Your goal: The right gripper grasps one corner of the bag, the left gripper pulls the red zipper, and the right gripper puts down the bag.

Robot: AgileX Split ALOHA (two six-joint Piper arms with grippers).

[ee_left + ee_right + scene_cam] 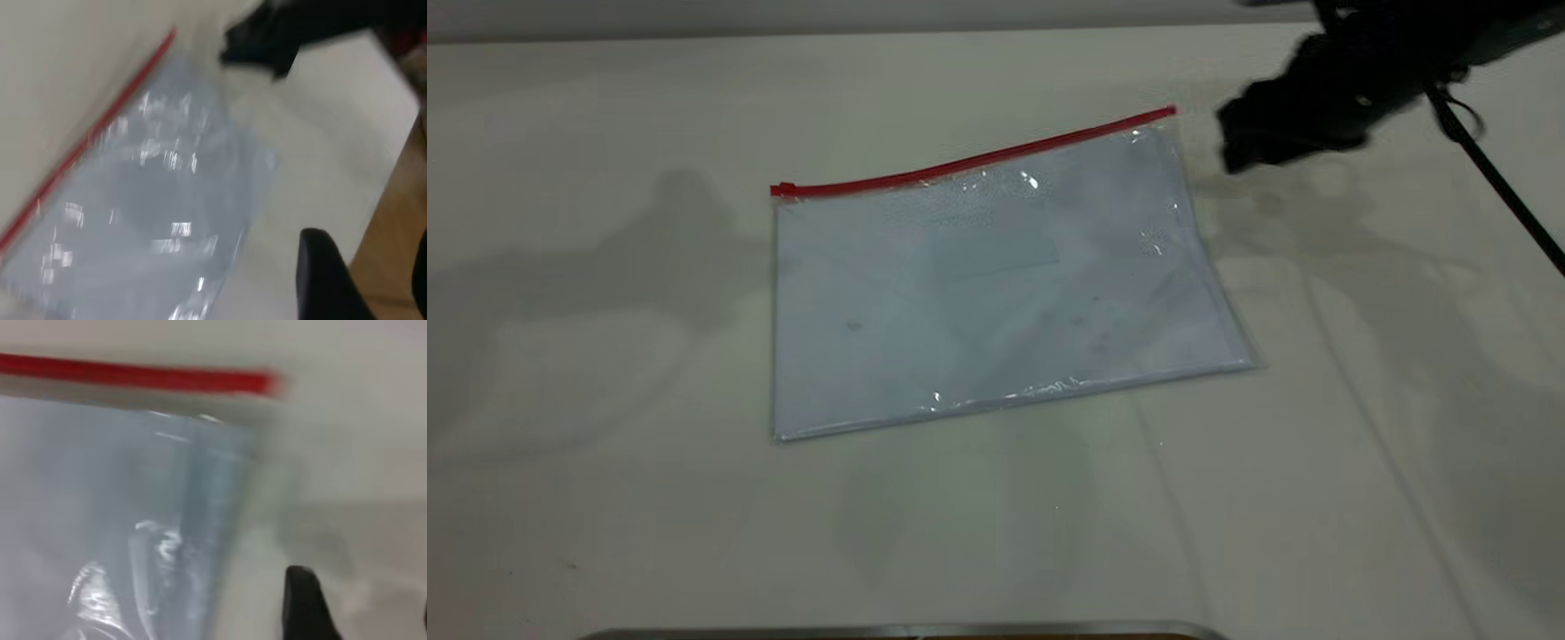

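While right gripper (1240, 142) hangs just above table (605, 533) near bag's far right corner, it's opening, not clenched; it touches nothing. Black cable (1494, 178) trails from it. Bag (996, 284) lies flat mid-table, ungrasped. Red zipper (978, 162) runs along far edge, slider tab (783, 188) at left end. Left gripper (327, 280) only partly in my wrist view, part open.

Soft, dimmish overhead light casts broad, diffuse grey shadows across the pale cream bench (605, 498). Small white glints of glare speckle the flat clear plastic pouch with its pale blue sheet (978, 293). Both wrist views are heavily blurred; the black right end effector (1249, 142) smears in the exterior view.
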